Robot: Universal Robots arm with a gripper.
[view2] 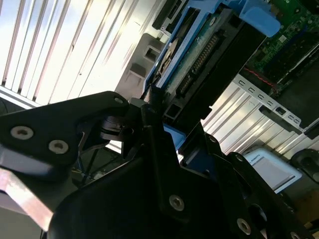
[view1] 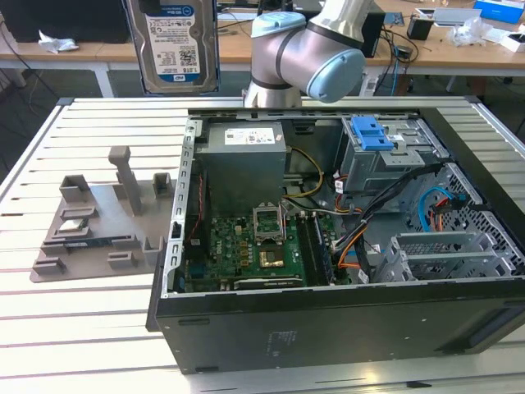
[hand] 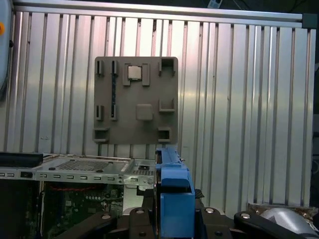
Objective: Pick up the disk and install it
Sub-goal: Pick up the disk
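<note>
The disk point(view1: 179, 45) hangs upright high above the slatted table's far edge, label side toward the exterior camera, off to the exterior view's left of the arm point(view1: 305, 51). In the second wrist view my gripper point(view2: 155, 112) is shut on the disk point(view2: 199, 55), with the black fingers point(view2: 149, 144) clamped on one end and the connector edge and blue rail showing. The first wrist view shows the disk point(hand: 174, 196) edge-on as a blue rail between the fingers point(hand: 207, 214), above the table beside the open computer case point(hand: 75, 169).
The open computer case point(view1: 246, 328) lies on the slatted table point(view1: 90, 320). Inside are a grey cage with a blue latch point(view1: 371, 131), a grey power-supply box point(view1: 244, 164), a motherboard point(view1: 254, 246) and cables. A grey fixture plate point(view1: 98, 222) sits to the exterior view's left.
</note>
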